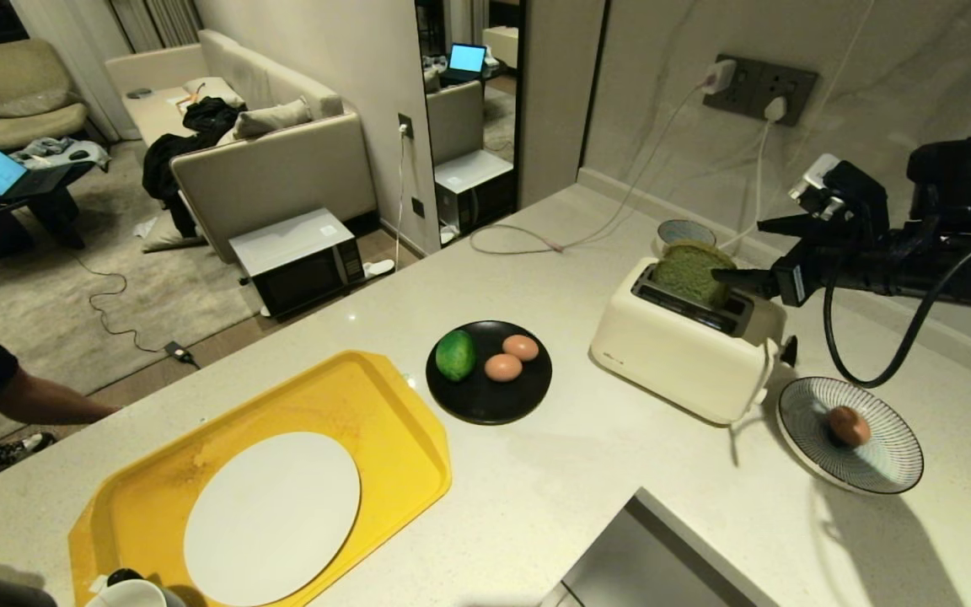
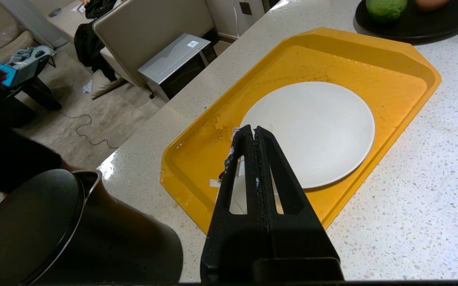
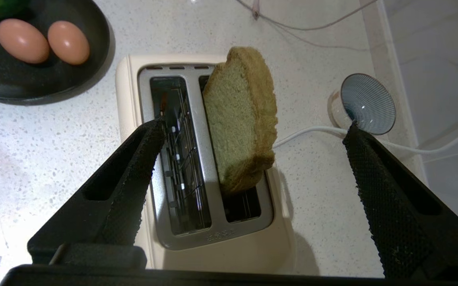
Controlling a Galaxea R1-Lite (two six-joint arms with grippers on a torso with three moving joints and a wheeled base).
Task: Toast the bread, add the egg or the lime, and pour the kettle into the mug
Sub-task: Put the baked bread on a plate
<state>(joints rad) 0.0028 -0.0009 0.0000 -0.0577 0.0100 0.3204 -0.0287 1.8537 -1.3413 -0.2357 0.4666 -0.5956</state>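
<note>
The pale green bread (image 1: 688, 274) (image 3: 241, 115) stands tilted in the back slot of a cream toaster (image 1: 688, 362), about half of it sticking out. My right gripper (image 1: 738, 250) (image 3: 253, 128) hovers over it, open wide, a finger on each side, touching nothing. On a black plate (image 1: 485, 405) lie the lime (image 1: 456, 355) and two eggs (image 1: 521, 346). A third egg (image 1: 848, 426) sits on a striped dish. My left gripper (image 2: 253, 129) hangs shut and empty over a yellow tray (image 2: 392, 55), beside the black kettle (image 2: 34, 230). The mug's white rim (image 1: 127, 594) shows at the near edge.
A white plate (image 1: 270, 518) lies on the tray. A small striped bowl (image 1: 686, 232) stands behind the toaster, with white cables running to a wall socket (image 1: 759, 88). A sink corner (image 1: 654, 556) opens at the counter's near side. A person's leg (image 1: 13, 396) is beyond the counter's left edge.
</note>
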